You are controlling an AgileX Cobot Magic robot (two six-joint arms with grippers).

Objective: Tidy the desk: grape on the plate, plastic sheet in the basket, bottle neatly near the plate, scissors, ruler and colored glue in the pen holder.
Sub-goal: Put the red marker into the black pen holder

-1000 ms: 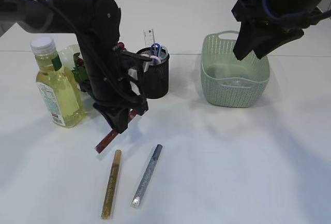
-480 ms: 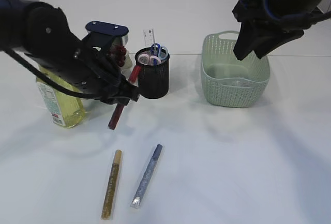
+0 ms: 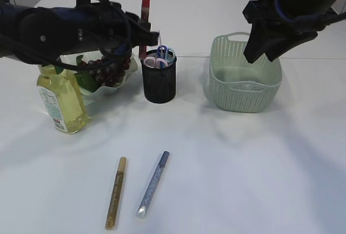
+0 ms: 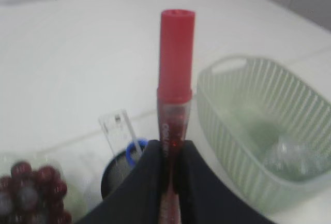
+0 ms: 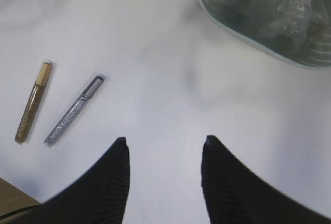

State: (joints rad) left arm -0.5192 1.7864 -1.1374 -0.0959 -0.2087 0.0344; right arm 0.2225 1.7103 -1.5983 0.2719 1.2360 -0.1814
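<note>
My left gripper (image 4: 173, 149) is shut on a red colored glue pen (image 4: 175, 74), held upright with its cap up (image 3: 146, 4) just above the black mesh pen holder (image 3: 159, 82). Scissors (image 3: 161, 54) with blue and pink handles and a clear ruler (image 4: 118, 131) stand in the holder. A gold glue pen (image 3: 116, 191) and a silver one (image 3: 154, 182) lie on the table in front. Grapes (image 3: 105, 72) rest on the plate (image 3: 120, 85), the bottle (image 3: 59, 101) beside it. The plastic sheet (image 5: 292, 6) lies in the green basket (image 3: 246, 80). My right gripper (image 5: 165, 144) hangs open and empty above the basket's front.
The white table runs wide to the right of the two loose glue pens. My left arm (image 3: 65, 28) stretches over the plate and the bottle. The basket stands right of the pen holder with a gap between them.
My left gripper rose from table height beside the pen holder to above it, swinging the red glue pen from slanted downward to upright. The right arm stayed still.
</note>
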